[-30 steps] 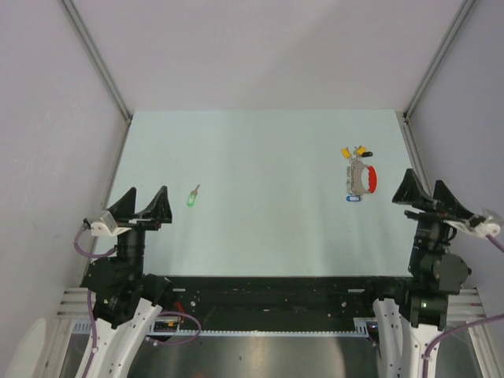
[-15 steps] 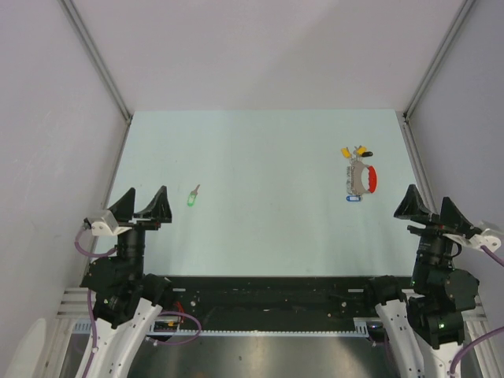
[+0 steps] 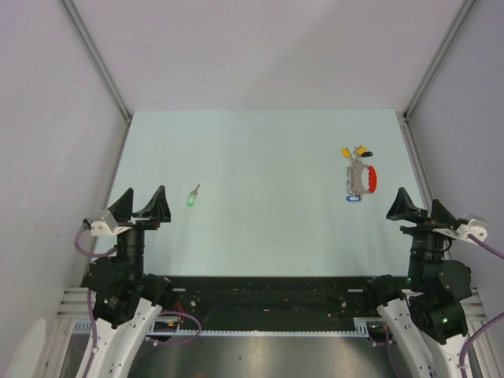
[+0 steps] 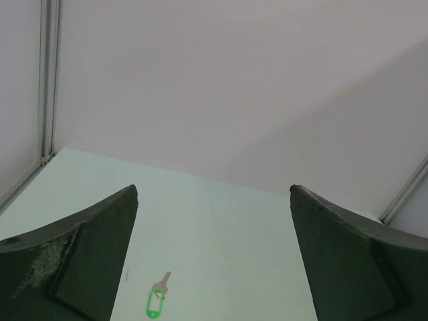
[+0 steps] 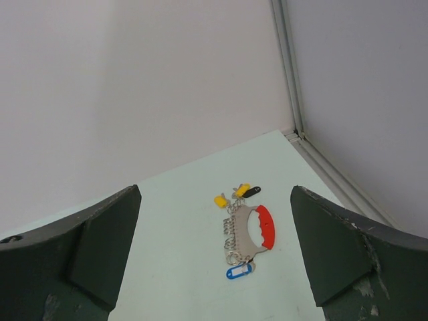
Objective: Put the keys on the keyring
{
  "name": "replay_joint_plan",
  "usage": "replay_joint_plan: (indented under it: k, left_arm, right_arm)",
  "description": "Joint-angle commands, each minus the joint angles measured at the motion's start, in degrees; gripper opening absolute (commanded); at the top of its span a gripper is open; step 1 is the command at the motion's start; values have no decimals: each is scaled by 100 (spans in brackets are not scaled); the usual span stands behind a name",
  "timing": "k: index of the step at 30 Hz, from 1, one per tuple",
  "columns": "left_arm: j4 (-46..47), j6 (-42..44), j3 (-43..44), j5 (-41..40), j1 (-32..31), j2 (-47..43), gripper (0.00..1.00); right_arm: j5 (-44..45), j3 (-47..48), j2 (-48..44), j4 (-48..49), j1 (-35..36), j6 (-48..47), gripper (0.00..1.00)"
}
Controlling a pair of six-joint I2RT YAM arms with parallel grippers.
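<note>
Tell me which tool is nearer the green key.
Left. The left tool sits just left of the green key; the right tool is across the table, beside the keyring.

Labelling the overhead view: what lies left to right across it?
Left arm's black fingers, small silver key with green cap, grey metal keyring bunch with red piece and yellow-capped keys, right arm's black fingers.

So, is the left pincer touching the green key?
Apart. The top view shows a strip of bare table between the open left pincer and the green key.
</note>
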Motion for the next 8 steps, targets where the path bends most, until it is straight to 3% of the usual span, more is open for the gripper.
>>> replay_joint_plan:
  k: [1, 8]
  left_arm:
    - [-66, 243, 111, -163, 85, -419, 100]
    - [-102, 235, 137, -110, 94, -357, 100]
  right_arm:
    - [82, -39, -50, 39, 81, -37, 100]
    - [82, -57, -50, 74, 99, -20, 100]
